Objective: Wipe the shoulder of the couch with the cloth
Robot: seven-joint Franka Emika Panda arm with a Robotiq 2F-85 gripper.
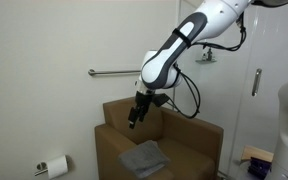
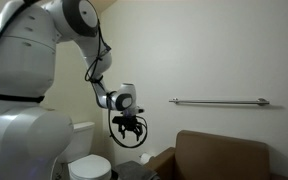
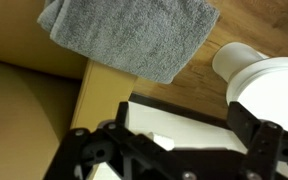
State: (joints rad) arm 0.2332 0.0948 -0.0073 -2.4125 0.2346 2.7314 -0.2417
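Wrist view cuts the cloth (image 3: 134,35) off at the top edge; in an exterior view we see it lying on the couch (image 1: 199,140) armrest; the gripper (image 1: 133,122) hangs above, jaws wide, empty.

Wide-spread hand (image 2: 131,130) near couch (image 2: 224,158)

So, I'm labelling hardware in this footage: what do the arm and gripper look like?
The arm is glossy white, built of rounded segments with dark bands at the joints. A black cable loops loosely beside its wrist. The gripper is black, with chunky, linked black fingers.
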